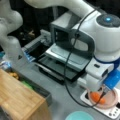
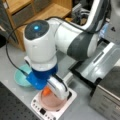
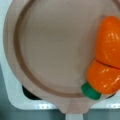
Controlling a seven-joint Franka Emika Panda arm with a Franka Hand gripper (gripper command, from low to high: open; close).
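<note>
An orange toy carrot [image 3: 107, 62] with a green cap lies in a pink pan [image 3: 55, 45], against its rim on the wrist view's right. In both front views the carrot [image 1: 96, 97] [image 2: 45, 91] shows just under my hand. My gripper [image 1: 97, 92] [image 2: 53, 93] hangs directly over the pan [image 1: 111, 100] [image 2: 51, 103], closest to the carrot. No fingers appear in the wrist view. The pan rests on a white base with buttons [image 1: 112, 111] [image 2: 46, 113].
A teal bowl [image 1: 78, 116] [image 2: 20, 77] sits beside the white base. A grey appliance with an open door [image 1: 67, 52] [image 2: 105, 65] stands behind it. A wooden cabinet [image 1: 17, 100] and wooden shelves [image 2: 30, 10] border the table. A black cable [image 1: 66, 75] hangs off the arm.
</note>
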